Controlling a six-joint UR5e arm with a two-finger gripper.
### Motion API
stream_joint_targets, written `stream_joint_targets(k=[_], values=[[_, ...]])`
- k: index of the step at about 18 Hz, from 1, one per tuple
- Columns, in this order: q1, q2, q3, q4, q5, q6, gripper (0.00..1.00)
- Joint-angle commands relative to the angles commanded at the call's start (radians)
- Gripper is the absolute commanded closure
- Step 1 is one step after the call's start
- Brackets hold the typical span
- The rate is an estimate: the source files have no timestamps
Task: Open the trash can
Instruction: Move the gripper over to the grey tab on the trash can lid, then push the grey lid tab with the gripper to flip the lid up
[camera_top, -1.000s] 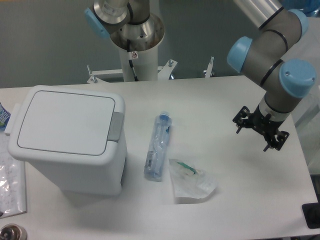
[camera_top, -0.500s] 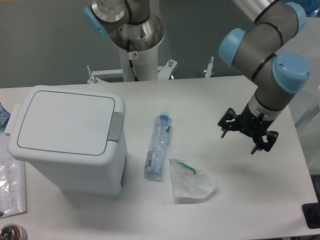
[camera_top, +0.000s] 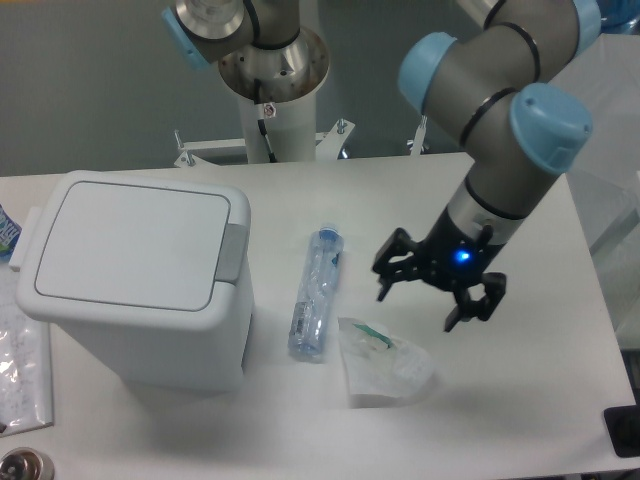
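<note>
Plain grey wall (camera_top: 90, 90) behind a white table (camera_top: 520, 400).

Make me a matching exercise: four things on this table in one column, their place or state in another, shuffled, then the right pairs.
1. trash can
2. plastic bottle
3. clear wrapper
4. gripper

A. open, holding nothing, above the table
B. lid shut, at the table's left
C. lying flat, just right of the bin
D. crumpled, with a green item inside

Pairs: 1-B, 2-C, 3-D, 4-A
</note>
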Motion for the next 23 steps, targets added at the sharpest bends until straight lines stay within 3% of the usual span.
stream_joint_targets(k=[8,15,23], values=[[-0.054,0.063,-0.021,0.000,-0.062,-0.072,0.00],[-0.080,0.163,-0.136,0.000,-0.062,-0.069,0.00],[-0.094,0.169,-0.161,0.009,-0.054,-0.074,0.00]])
